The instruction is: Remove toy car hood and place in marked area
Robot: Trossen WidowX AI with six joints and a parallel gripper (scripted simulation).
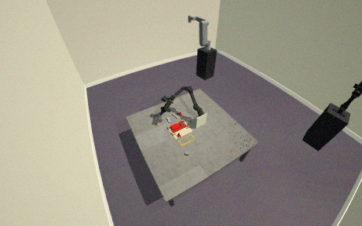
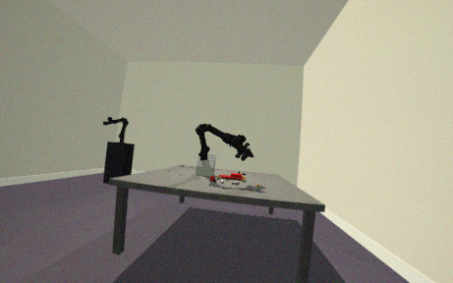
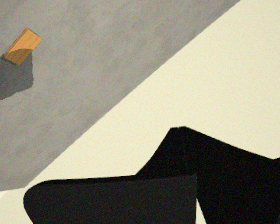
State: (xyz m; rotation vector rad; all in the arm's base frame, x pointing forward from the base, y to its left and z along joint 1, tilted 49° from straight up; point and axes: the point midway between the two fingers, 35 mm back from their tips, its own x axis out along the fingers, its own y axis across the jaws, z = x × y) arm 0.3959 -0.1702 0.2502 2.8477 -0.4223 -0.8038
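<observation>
The red toy car [image 1: 177, 126] [image 2: 233, 176] sits on a cream and orange base near the middle of the table. It is too small to tell the hood from the rest of the body. The marked area is a yellow outline [image 1: 188, 142] on the table, beside the car's base. My gripper [image 1: 162, 112] [image 2: 250, 155] is shut with nothing seen between its fingers. It hangs above the table, to one side of the car and well clear of it. In the wrist view its dark fingers fill the bottom, and neither the car nor the outline shows.
A small orange block [image 3: 23, 46] [image 1: 158, 124] lies on the table below the gripper. Light grey pieces [image 1: 168, 119] and a red piece [image 1: 180, 114] lie between the car and the arm. A small round part [image 1: 186, 153] lies beyond the outline. A pale panel [image 1: 201, 120] stands by the arm's base.
</observation>
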